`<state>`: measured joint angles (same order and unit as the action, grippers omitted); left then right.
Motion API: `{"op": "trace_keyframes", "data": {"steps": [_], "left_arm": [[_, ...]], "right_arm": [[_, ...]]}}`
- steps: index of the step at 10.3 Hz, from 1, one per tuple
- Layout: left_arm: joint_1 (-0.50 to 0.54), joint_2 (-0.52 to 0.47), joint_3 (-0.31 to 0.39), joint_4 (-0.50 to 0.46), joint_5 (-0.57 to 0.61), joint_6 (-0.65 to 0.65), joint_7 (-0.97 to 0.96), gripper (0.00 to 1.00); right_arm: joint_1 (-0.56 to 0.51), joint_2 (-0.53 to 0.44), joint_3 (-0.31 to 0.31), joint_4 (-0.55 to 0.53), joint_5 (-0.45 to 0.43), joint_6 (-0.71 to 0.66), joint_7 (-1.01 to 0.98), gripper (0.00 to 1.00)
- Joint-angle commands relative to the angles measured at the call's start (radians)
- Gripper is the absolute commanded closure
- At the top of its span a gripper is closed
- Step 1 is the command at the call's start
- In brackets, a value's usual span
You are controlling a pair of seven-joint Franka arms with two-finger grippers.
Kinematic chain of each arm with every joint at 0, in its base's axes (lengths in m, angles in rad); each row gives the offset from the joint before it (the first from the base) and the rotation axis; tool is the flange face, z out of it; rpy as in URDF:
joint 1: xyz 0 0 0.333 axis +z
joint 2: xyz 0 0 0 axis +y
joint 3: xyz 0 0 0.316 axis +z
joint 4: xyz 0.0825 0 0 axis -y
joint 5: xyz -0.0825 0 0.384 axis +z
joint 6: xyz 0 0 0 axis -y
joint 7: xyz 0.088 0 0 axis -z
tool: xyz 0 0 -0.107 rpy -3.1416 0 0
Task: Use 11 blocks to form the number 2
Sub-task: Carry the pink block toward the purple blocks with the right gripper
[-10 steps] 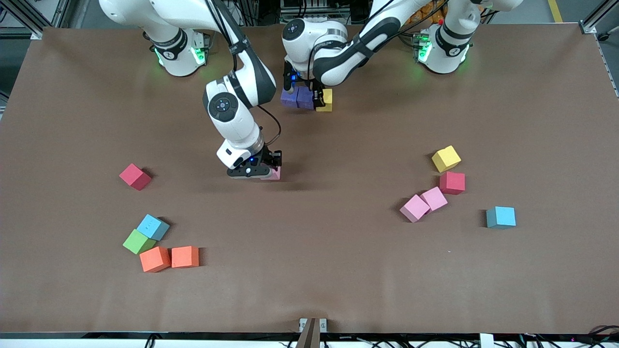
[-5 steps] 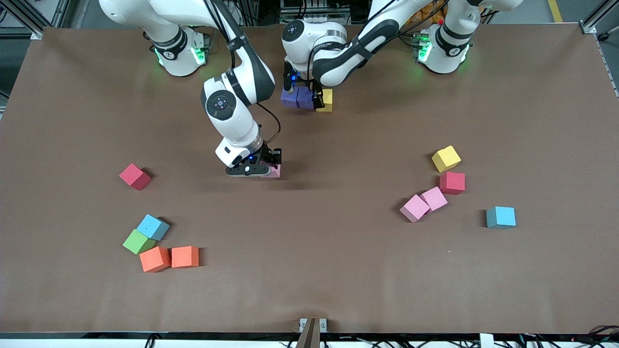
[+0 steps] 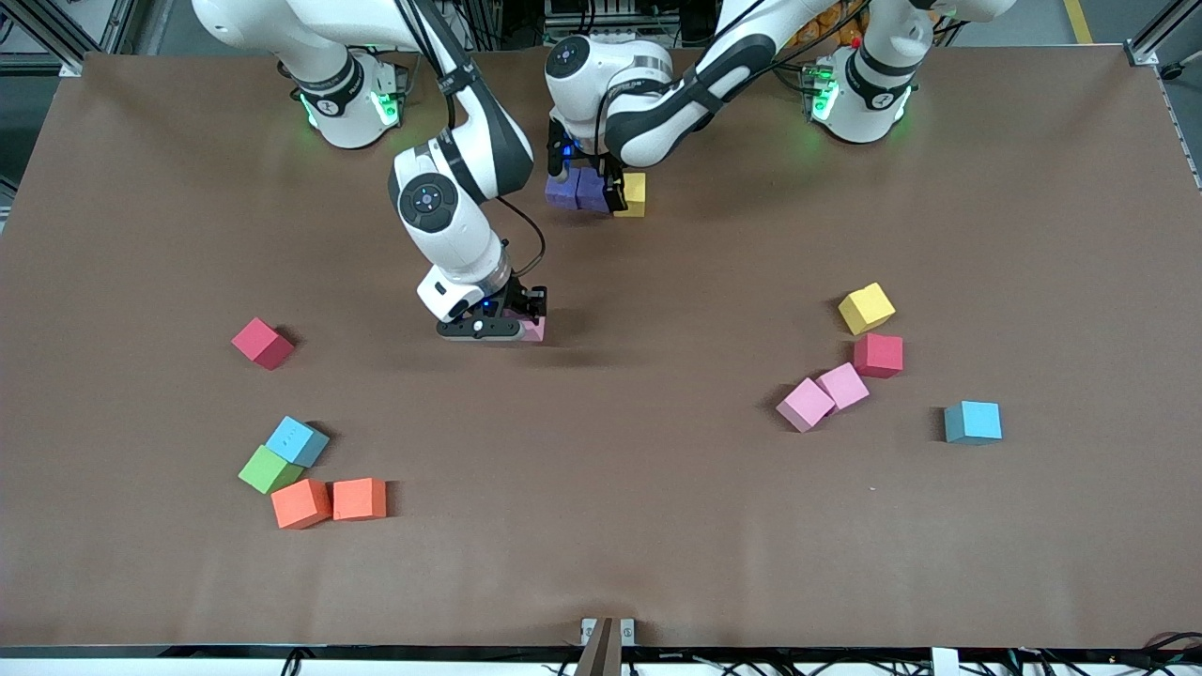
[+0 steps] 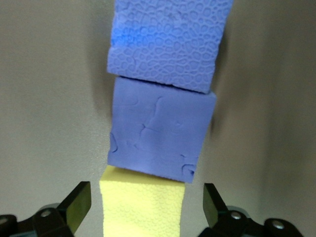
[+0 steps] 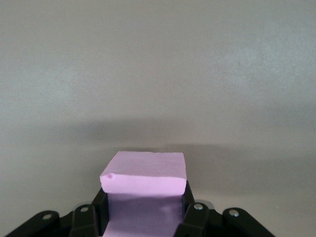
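On the brown table point(image 3: 657, 526), the left gripper point(image 4: 143, 207) had just let go of the yellow block point(image 4: 140, 202), finishing the row with two purple blocks point(image 4: 160, 133); the right gripper point(image 5: 143, 207) squeezed a pink block point(image 5: 145, 180).

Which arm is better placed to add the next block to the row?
The right. The right gripper is shut on a pink block, ready to carry to the row. The left gripper is open and empty around the yellow block beside the purple blocks.
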<state>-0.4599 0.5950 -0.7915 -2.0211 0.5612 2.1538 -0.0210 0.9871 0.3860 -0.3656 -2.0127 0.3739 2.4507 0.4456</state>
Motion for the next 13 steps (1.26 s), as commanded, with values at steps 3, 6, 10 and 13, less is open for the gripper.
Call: {"op": "trace_keyframes", "data": {"steps": [3,6,10,13], "left_arm": [[0.038,-0.049,-0.031,-0.007,0.012,-0.02,0.001,0.0],[0.241,-0.09,-0.217,-0.007,0.011,-0.119,0.001,0.0],[0.671,-0.087,-0.553,-0.008,0.011,-0.273,0.023,0.0],[0.922,-0.08,-0.682,-0.004,0.011,-0.318,0.024,0.0]], "right_arm": [[0.071,-0.026,-0.009,-0.009,-0.021,-0.012,0.14,0.79],[0.1,-0.024,-0.01,-0.001,-0.023,-0.012,0.199,0.79],[0.204,-0.009,-0.021,0.008,-0.055,-0.007,0.364,0.79],[0.266,0.045,-0.018,0.058,-0.086,-0.007,0.412,0.8]]}}
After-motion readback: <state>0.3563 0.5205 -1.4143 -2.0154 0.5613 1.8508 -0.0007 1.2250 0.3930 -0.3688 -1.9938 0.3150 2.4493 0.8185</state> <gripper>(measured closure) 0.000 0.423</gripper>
